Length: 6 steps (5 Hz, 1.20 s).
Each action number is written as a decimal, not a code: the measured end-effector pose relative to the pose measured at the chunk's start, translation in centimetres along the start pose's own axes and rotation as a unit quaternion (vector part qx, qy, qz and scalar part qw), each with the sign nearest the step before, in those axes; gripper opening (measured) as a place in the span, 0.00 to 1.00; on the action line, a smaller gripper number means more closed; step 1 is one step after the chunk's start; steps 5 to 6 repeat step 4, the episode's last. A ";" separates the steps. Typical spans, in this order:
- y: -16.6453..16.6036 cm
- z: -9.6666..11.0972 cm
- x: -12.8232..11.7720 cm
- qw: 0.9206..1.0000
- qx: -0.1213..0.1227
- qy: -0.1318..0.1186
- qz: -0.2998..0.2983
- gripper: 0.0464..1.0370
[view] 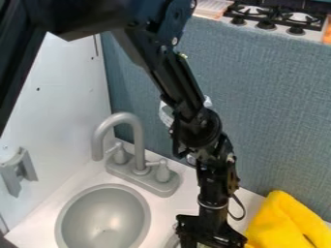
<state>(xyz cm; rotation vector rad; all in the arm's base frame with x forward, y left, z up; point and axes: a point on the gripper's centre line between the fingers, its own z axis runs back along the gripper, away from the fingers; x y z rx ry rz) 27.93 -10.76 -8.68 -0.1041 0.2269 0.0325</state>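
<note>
Yellow cloth [283,222] 1 side of pincer [210,236], grey sink [103,218] w/ tap [139,147] other.

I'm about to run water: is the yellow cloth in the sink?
No, the yellow cloth lies on the counter, well apart from the sink.

Soft, fairly bright light covers the white countertop [185,194], with a pale sheen in the sink basin [103,213] and small glints on the black arm [188,89].

The bottom edge cuts off the gripper [212,236], sink [132,208] and yellow cloth [278,223]; the top edge crops the stove [275,17]. The arm [194,109] partly hides a whitish thing [166,114], too unclear to name.
</note>
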 end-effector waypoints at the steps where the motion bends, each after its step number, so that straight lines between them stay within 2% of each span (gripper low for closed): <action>1: -0.9 1.6 -0.9 1.000 0.001 -0.002 0.013 0.97; 2: -1.9 3.6 -3.2 0.999 0.040 -0.008 0.017 0.96; 3: -3.9 6.1 -6.9 0.996 0.085 -0.033 0.003 0.96; 4: -5.5 7.3 -9.8 0.994 0.082 -0.053 -0.044 0.96; 6: -5.5 7.3 -9.8 0.994 0.082 -0.053 -0.044 0.96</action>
